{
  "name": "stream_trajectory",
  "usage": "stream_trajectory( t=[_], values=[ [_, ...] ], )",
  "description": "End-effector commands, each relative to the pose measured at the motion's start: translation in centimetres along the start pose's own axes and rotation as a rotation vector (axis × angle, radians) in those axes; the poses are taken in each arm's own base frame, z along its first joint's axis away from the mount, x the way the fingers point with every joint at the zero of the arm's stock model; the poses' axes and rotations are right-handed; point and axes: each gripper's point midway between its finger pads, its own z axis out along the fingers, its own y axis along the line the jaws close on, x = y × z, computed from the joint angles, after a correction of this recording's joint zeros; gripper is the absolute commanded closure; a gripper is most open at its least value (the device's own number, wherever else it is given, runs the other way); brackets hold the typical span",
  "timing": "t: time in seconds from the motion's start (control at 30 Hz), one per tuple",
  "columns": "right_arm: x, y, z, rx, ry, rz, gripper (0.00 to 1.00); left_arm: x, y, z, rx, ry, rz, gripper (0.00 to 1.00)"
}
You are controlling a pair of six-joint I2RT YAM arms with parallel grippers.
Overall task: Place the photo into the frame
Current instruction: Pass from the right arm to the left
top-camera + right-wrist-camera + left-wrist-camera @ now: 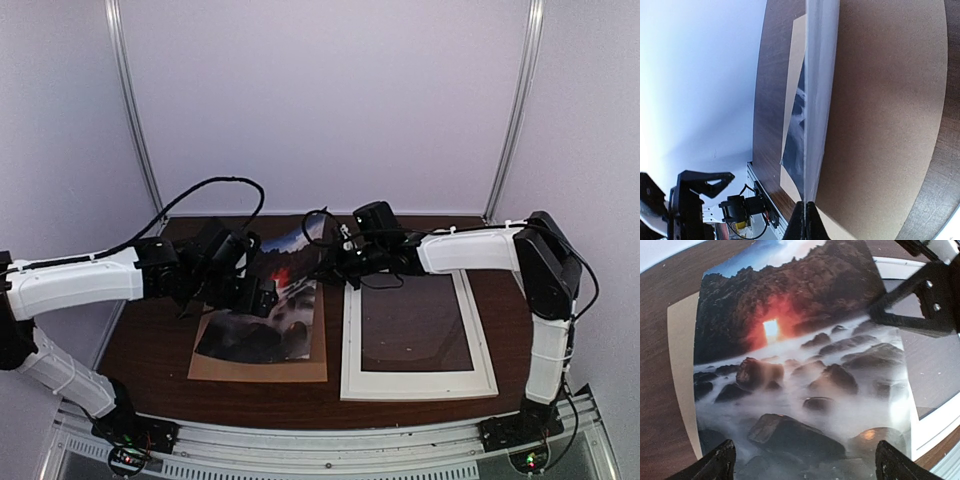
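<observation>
Glossy paper photo [805, 390], matt brown backing board [262, 371], smooth white frame [351, 340], dark wood-grain table [150, 340].

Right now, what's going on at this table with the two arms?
The right arm's fingers are shut on the photo about midway along its right edge. The far end is lifted, while the near end lies on a brown board. The left arm's fingers are wide open just above the photo and grip nothing. The white frame lies flat to the right, and the photo isn't in it yet.

Both arms [75, 280] wear white shells with black joints and looping black cables [213, 181].
</observation>
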Motion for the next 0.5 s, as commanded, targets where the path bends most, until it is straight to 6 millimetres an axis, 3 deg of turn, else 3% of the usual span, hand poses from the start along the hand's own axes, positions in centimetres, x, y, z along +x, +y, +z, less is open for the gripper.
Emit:
stream_trajectory(
  t=[0.0, 0.23, 0.47],
  values=[
    [-1.9, 1.5, -1.3, -0.018, -0.129, 0.038, 1.0, -2.2, -3.5, 0.6, -0.028, -0.085, 0.08, 0.02],
    [-1.6, 0.9, -1.9, -0.008, -0.151, 0.063, 1.0, -2.4, -8.3, 2.9, 0.025, -0.078, 0.215, 0.02],
    [-1.1, 0.3, -1.9, 0.0, -0.14, 0.068, 1.0, -1.1, -10.0, 5.7, 0.048, -0.031, 0.28, 0.02]
  ],
)
